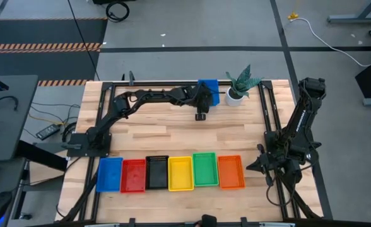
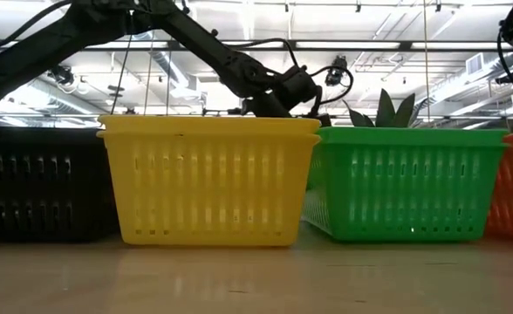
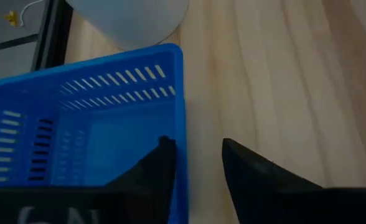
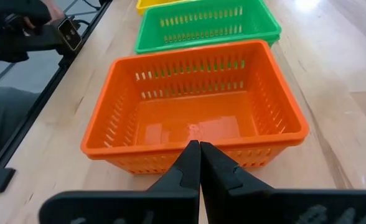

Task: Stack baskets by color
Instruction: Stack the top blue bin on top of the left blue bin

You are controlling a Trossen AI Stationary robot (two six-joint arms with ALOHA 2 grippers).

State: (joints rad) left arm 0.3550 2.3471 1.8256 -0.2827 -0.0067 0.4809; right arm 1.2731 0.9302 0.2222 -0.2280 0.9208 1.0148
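Left gripper (image 3: 198,158) straddles the blue basket's (image 3: 89,118) wall, fingers spread. Close squarely on the rim before lifting. Right gripper (image 4: 200,149) waits, pressed together.

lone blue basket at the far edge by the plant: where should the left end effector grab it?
Probably the thin upright side wall of the blue basket, from above: the left end effector already straddles that rim, one finger inside, one outside. The open top allows this, and the white pot crowds that far side.
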